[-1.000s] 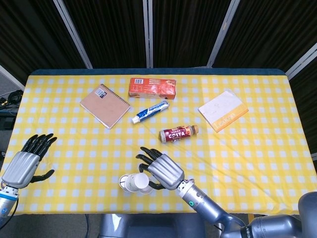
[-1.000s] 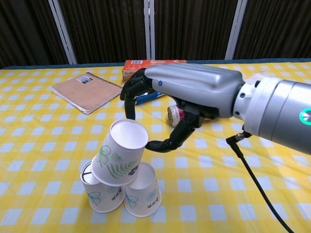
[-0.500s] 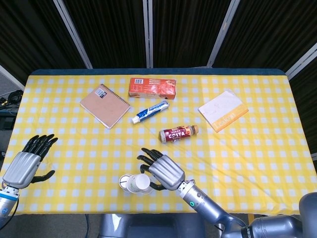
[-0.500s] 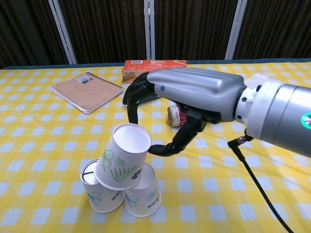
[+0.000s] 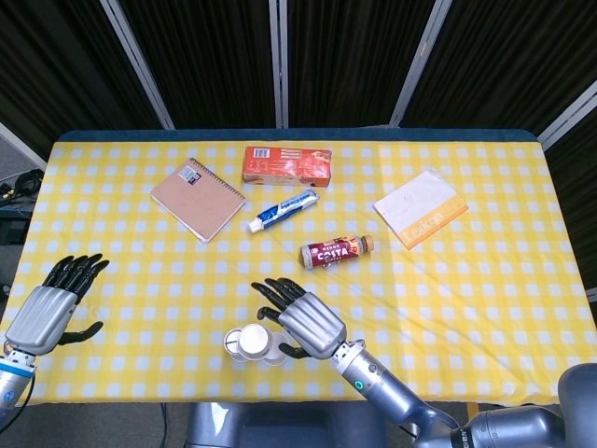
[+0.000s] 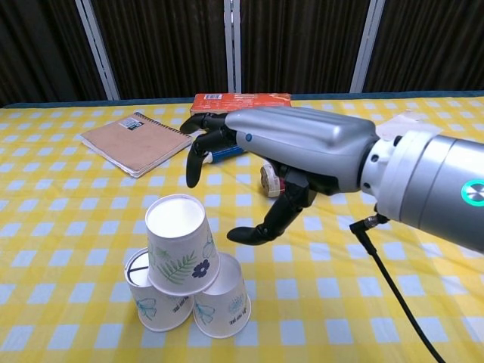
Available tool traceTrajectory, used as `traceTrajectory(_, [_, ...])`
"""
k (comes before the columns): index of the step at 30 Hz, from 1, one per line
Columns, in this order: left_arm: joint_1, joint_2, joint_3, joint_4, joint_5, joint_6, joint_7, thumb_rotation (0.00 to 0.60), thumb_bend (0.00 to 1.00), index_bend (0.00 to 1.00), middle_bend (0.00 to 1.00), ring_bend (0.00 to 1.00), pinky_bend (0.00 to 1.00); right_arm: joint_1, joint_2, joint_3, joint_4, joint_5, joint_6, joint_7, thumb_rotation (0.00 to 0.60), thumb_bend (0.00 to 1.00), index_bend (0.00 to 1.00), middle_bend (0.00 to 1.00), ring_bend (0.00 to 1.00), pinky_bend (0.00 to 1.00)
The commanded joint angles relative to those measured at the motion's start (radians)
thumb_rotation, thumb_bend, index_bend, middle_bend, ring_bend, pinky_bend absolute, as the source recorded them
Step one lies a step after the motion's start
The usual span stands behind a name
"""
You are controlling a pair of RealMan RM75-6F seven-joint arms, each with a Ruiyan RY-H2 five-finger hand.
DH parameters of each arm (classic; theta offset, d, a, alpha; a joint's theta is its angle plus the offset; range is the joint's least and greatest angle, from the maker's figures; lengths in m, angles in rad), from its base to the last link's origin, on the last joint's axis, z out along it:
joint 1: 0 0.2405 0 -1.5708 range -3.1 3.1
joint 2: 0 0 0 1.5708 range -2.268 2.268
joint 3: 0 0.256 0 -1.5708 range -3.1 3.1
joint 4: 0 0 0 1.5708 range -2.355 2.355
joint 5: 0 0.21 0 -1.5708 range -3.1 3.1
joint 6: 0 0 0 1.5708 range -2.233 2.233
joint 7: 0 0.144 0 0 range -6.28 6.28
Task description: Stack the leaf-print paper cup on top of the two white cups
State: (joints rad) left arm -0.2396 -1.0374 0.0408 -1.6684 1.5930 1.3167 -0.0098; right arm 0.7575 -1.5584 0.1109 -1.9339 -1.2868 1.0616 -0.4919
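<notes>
The leaf-print paper cup (image 6: pixel 180 243) stands upside down on the two white cups (image 6: pixel 190 304), which sit side by side near the table's front edge. From the head view the stack (image 5: pixel 250 343) shows as a small cluster. My right hand (image 6: pixel 261 170) hovers just right of and above the top cup, fingers spread, touching nothing; in the head view this hand (image 5: pixel 303 322) sits beside the stack. My left hand (image 5: pixel 42 313) hovers open at the table's far left edge, holding nothing.
On the yellow checked table (image 5: pixel 485 280) lie a brown notebook (image 5: pixel 198 199), an orange box (image 5: pixel 287 164), a toothpaste tube (image 5: pixel 284 209), a Costa bottle (image 5: pixel 336 252) behind my right hand, and a yellow-edged pad (image 5: pixel 420 207).
The leaf-print cup, tilted between my right hand's fingers before, now stands level on the two white cups. The hand has let go and spread its fingers. The left hand stayed put.
</notes>
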Motion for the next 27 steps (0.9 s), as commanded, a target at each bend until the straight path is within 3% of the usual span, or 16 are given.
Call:
traceTrajectory(1, [0.0, 0.0, 0.0, 0.0, 0.0, 0.0, 0.0, 0.6, 0.24, 0.0, 0.0, 0.0, 0.0, -0.001, 0.004, 0.003, -0.012, 0.002, 0.003, -0.008, 0.6, 0.16, 0.33, 0.02, 0.0, 0.11])
traceTrajectory(9, [0.002, 0.0, -0.004, 0.004, -0.003, 0.006, -0.008, 0.6, 0.24, 0.0, 0.0, 0.0, 0.0, -0.018, 0.055, 0.009, -0.027, 0.014, 0.046, -0.08, 0.6, 0.16, 0.31, 0.0, 0.0, 0.09])
traceTrajectory(16, [0.011, -0.008, -0.011, 0.014, -0.011, 0.023, 0.0, 0.6, 0.24, 0.0, 0.0, 0.0, 0.0, -0.088, 0.164, -0.009, -0.012, -0.008, 0.13, -0.068, 0.6, 0.16, 0.24, 0.0, 0.0, 0.03])
traceTrajectory(27, [0.031, -0.054, -0.028, 0.027, -0.029, 0.062, 0.086, 0.6, 0.24, 0.0, 0.0, 0.0, 0.0, -0.314, 0.292, -0.099, 0.256, -0.147, 0.357, 0.268, 0.6, 0.16, 0.17, 0.0, 0.0, 0.0])
